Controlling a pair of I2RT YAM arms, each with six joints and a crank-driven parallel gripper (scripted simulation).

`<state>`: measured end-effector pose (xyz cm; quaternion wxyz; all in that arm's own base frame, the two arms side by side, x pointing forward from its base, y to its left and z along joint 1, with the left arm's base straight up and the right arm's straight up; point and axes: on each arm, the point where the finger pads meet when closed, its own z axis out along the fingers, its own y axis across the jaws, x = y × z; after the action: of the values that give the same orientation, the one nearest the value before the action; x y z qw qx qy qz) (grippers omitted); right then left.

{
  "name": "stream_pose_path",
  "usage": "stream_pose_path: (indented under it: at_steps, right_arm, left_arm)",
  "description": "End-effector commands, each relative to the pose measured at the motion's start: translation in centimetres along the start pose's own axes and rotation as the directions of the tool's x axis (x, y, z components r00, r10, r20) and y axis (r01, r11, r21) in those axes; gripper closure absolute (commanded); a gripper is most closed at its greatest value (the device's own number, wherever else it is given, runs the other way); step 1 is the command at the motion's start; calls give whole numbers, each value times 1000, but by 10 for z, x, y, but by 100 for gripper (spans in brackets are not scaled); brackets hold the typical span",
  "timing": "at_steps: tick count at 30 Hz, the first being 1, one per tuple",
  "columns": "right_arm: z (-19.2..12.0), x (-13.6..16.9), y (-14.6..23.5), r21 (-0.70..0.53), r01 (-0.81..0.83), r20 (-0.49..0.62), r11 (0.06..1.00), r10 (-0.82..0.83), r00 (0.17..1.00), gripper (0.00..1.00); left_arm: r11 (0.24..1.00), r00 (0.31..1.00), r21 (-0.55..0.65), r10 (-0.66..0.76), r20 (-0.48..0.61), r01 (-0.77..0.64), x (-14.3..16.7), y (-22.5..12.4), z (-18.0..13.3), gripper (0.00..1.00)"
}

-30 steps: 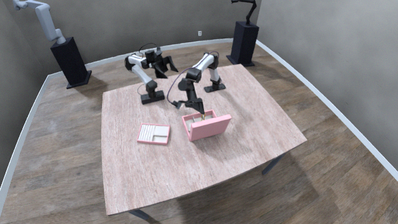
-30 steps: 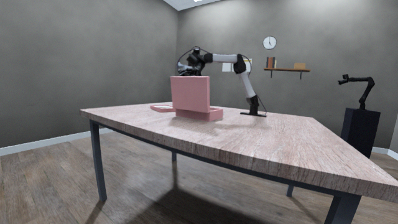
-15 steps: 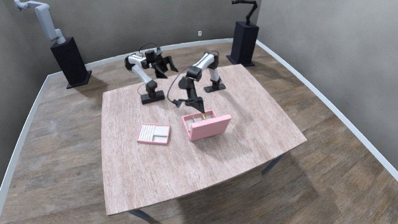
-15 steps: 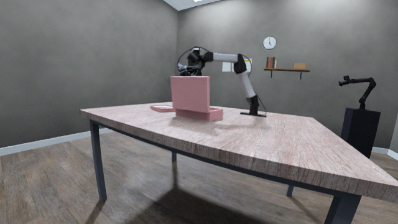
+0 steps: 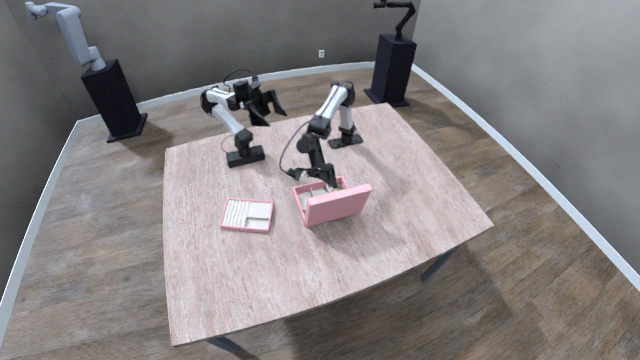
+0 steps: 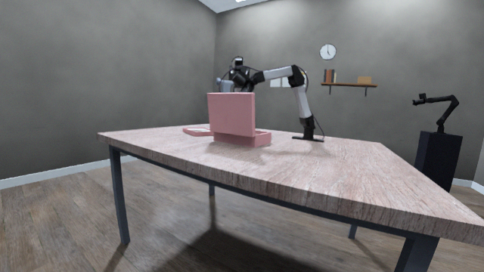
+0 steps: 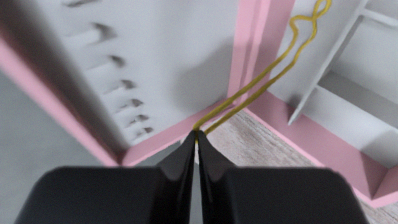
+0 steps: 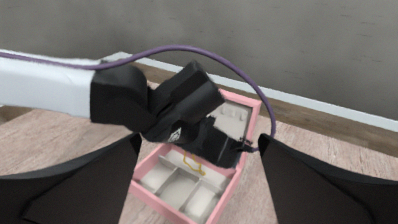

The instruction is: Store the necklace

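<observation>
The left gripper is closed down, its tips pinching the gold necklace; two strands run away from those tips, close together, past the edge of the open lid and over the pink jewelry box. The far end of the necklace bends and crosses itself, over the long compartment; it seems to reach that compartment's floor, though the blurred views leave the contact uncertain.

Below the left gripper, a bit of the surface shows between lid and box; the lid stands raised, with a row of small white pegs on its inner face, and smaller compartments lie beyond the long one's white divider.

The right gripper is wide open with nothing between its fingers; it hangs well apart from the box; a pink-rimmed tray lies flat, apart from both grippers.
</observation>
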<state>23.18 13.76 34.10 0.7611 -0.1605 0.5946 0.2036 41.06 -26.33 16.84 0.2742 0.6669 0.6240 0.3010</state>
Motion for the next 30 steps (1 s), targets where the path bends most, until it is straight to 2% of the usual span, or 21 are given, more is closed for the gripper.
stream_pose_path:
  at_steps: [1,13,15,27,29,30]
  right_arm:
    - [1,-21,0,-4,-7,39,1000,7,999,0]
    - [1,-21,0,-4,-7,39,1000,7,999,0]
    - [1,-21,0,-4,-7,39,1000,7,999,0]
    - [1,-21,0,-4,-6,39,1000,7,999,0]
    - [1,-21,0,-4,-6,39,1000,7,999,0]
    - [1,-21,0,-4,-6,39,1000,7,999,0]
  left_arm:
    - [994,996,-92,-54,72,60,6,14,-2,100]
    - [994,996,-94,-52,71,59,33,-29,38,100]
    - [996,997,-76,-41,60,45,38,-44,52,100]
    - [996,997,-78,-39,63,44,42,-53,59,100]
    - [994,997,-91,-47,64,53,44,-47,50,76]
    - [995,997,-87,-46,59,51,45,-49,45,68]
